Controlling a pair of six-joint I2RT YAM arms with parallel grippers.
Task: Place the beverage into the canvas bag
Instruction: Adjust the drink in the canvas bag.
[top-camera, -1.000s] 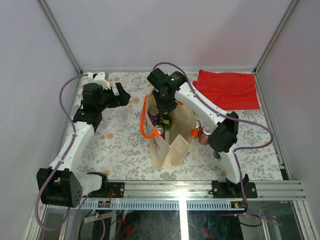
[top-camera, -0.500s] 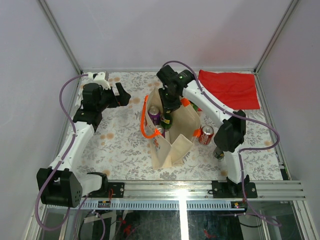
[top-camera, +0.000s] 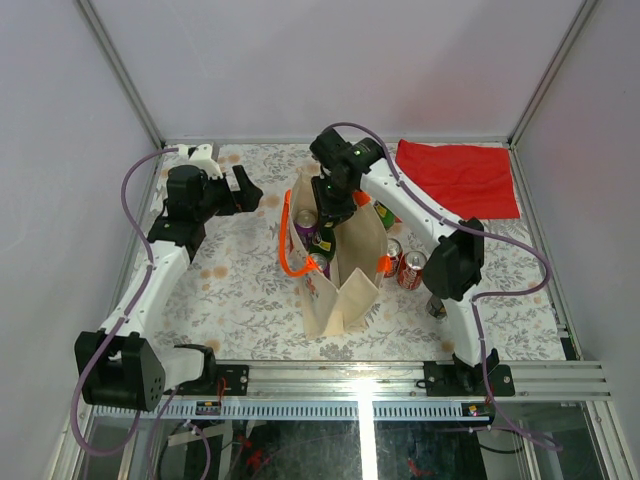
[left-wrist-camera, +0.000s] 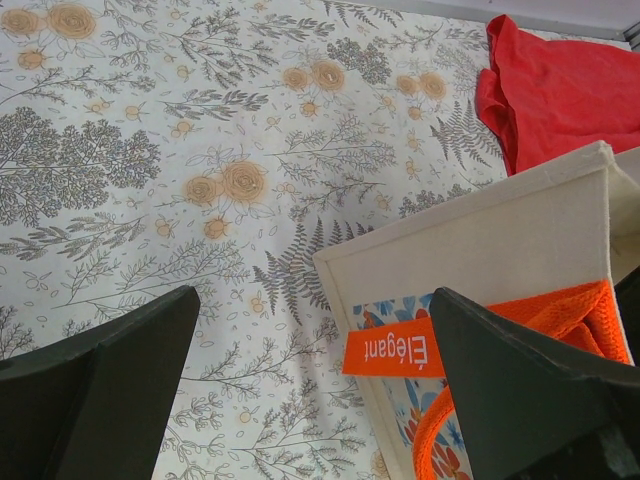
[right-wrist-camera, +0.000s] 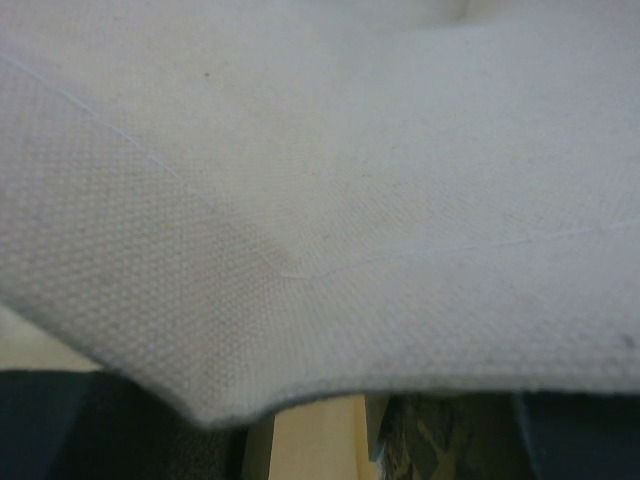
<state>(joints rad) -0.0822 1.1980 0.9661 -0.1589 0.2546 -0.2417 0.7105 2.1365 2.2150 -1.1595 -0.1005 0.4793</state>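
Canvas bag (left-wrist-camera: 500, 235) bears orange "Elegant" label (left-wrist-camera: 390, 350).

Around the edges of the scene
Flat red cloth (top-camera: 460, 177) in the far right corner, slightly rumpled, on a floral table cover (top-camera: 240, 290) of grey ferns and tan blossoms — aluminium rail (top-camera: 540, 378) along the near edge.

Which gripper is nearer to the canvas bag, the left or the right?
Right. The right gripper is at the open top of the canvas bag; the left gripper hangs open over the table, left of the bag.
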